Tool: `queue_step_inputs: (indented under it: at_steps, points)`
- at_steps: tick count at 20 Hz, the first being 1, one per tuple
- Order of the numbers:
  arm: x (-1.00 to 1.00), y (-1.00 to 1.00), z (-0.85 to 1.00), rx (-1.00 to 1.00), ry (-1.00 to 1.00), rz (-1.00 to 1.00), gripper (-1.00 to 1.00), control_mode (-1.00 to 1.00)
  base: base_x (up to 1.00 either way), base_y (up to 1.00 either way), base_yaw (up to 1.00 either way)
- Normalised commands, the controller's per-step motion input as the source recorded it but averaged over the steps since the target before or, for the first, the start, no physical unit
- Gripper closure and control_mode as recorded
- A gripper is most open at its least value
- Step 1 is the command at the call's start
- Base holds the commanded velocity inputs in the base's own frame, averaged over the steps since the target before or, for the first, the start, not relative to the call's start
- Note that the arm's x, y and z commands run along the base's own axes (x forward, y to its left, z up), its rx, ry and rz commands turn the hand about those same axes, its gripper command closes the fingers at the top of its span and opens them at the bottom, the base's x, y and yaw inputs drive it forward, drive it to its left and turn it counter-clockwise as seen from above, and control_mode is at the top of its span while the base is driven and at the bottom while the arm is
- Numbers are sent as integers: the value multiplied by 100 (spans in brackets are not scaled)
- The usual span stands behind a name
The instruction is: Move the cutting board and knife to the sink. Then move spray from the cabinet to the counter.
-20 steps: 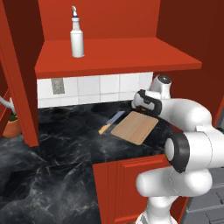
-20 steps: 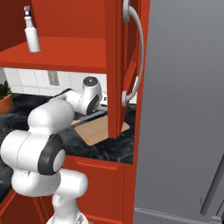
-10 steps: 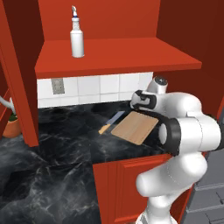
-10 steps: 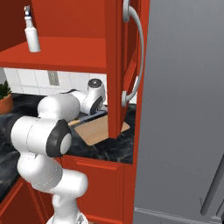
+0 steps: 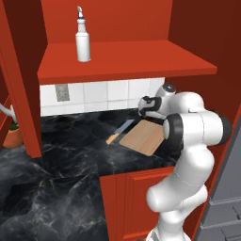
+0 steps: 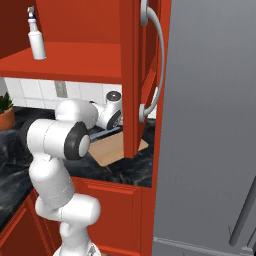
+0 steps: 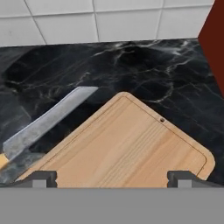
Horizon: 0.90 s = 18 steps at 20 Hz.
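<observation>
Hand view: gripper (image 7: 112,177) hangs over the cutting board (image 7: 127,146), fingers spread wide, holding nothing.
Change: the arm has folded in closer to the board than a second ago.
Knife (image 7: 41,124): on the counter (image 7: 144,65), just beside the board.
Cabinet (image 5: 127,59): spray (image 5: 83,35) upright on its shelf.
Right base view: grey fridge (image 6: 210,125).

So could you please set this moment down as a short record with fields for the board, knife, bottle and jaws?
board: flat light-tan wooden cutting board lying on the glossy black marble counter
knife: grey-bladed knife with yellow-orange handle on the counter, beside the board's edge
bottle: slim white spray bottle upright on the red cabinet shelf
gripper: jaws open, poised over the board, holding nothing
</observation>
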Motion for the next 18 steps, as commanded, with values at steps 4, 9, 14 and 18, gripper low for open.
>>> queue_step_inputs:
  at_steps: [4, 9, 14, 18]
  points:
    - [47, -3, -28, 0, 0, 0, -100, -100, 0, 0, 0]
    - [42, -10, -34, 0, 0, 0, -100, -100, 0, 0, 0]
    - [46, -8, -26, 0, 3, 0, -100, -100, 0, 0, 0]
    - [48, -1, -22, 0, 5, 0, -100, -100, 0, 0, 0]
